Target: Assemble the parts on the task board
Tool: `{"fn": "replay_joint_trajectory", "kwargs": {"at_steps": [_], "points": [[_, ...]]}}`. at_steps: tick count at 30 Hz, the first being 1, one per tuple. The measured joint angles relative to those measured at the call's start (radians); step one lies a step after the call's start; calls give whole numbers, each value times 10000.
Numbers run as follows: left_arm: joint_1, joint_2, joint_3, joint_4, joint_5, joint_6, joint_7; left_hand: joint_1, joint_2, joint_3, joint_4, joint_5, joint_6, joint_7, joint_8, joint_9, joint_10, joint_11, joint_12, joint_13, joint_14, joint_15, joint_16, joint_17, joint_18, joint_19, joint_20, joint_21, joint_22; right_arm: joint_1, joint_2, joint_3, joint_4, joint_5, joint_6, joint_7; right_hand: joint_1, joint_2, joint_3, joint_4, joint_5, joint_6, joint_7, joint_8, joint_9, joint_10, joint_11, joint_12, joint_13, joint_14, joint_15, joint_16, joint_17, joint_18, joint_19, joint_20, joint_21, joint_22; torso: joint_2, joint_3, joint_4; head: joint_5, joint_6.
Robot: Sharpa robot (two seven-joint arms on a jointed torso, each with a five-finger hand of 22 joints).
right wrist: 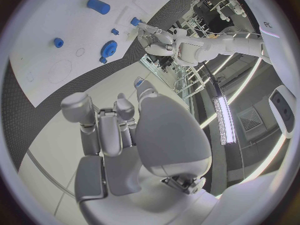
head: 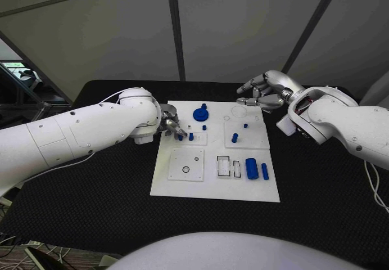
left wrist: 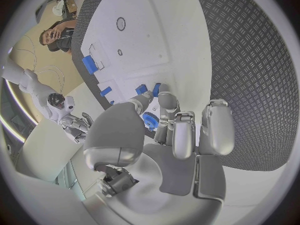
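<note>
so far a few blue pegs [head: 235,136] stand in the task board [head: 212,188] but others lie loose, while the left hand [head: 171,127] pinches a small blue part [left wrist: 150,121] and the right hand [head: 263,93] hangs curled, holding nothing.

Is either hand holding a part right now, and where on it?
Left hand pinches a small blue peg by its upper end. Right hand holds nothing.

Robotics lab: another robot [right wrist: 187,47] stands beside the black table [head: 324,191].

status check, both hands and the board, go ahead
Left hand fingers on a small blue part at the board's left edge. Right hand open beyond the far corner. Nothing blocking.
</note>
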Motion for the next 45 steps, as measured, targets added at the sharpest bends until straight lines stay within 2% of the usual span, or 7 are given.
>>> {"fn": "replay_joint_trajectory", "kwargs": {"at_steps": [21,31,34,37,40,41,45], "points": [[-17,-165,-3,15,36,-306,-29,-314,186,-2003,1210,-1,109,34,-118,-127,34,38,0,101,0,0,40,0,-1,36,37,0,0,0,-11,0,-1,0,2,2,0,0,30,29,0,0,0,0,1,0,0,0,2,0,0,0,0,0,0,0,0,-19,-1,-7,7,-34,53],[-26,-389,129,121,449,-1382,300,-207,373,-2873,1630,38,-234,229,-344,-229,-881,214,-982,-1313,-1,0,5,0,4,-352,92,-866,0,-4,-18,0,-19,0,2,2,0,0,29,29,0,0,0,0,2,0,0,0,2,0,0,0,0,0,0,0,0,-18,-7,-7,12,-54,69],[-26,-430,154,121,615,-1704,461,-82,491,-3159,1635,106,-828,473,-601,-341,-1572,457,-1383,-1645,-15,199,-1144,0,793,-1201,230,-2240,-614,-4,-22,0,-22,0,2,2,0,0,29,29,0,0,0,0,2,0,0,0,3,0,0,0,0,0,0,0,0,-18,-8,-7,12,-61,71],[-26,-452,162,107,862,-2145,800,408,479,-3438,1595,114,-1650,907,-1017,-579,-2517,868,-1830,-1896,-793,560,-2948,-1080,778,-2577,499,-4438,-2058,-4,-28,0,-27,0,2,3,0,0,29,29,0,0,0,-1,2,0,0,0,3,0,0,0,0,0,0,0,0,-18,-8,-3,12,-74,87],[-26,-430,169,82,1086,-2640,1408,1509,416,-3468,1258,114,-2364,1324,-1467,-906,-3789,1323,-2480,-2278,-3216,992,-6114,-4130,790,-4132,832,-6632,-3419,-4,-33,0,-35,0,2,3,0,0,29,29,0,0,0,-1,2,0,0,0,-2,0,0,0,0,-1,0,0,0,-22,-7,-2,14,-85,117],[-26,-404,169,64,1135,-2793,1644,2179,392,-3388,989,114,-2559,1485,-1642,-1068,-4298,1485,-2782,-2508,-3916,1166,-6898,-4804,1331,-4556,987,-7219,-3784,-4,-34,0,-38,0,1,3,0,0,29,29,0,0,0,-1,2,0,0,0,-8,0,0,0,0,-1,0,0,0,-28,-6,0,14,-91,137],[-39,-154,137,-25,1154,-3551,3028,3736,292,-3031,307,114,-2682,1607,-2098,-1543,-4790,1643,-3453,-3196,-4455,1336,-7661,-5688,1392,-4877,1202,-8099,-4441,-4,-32,0,-56,0,-1,3,0,0,29,29,0,0,0,-1,3,0,0,-38,-28,0,0,0,0,0,0,0,0,-40,1,5,13,-139,213]]}}
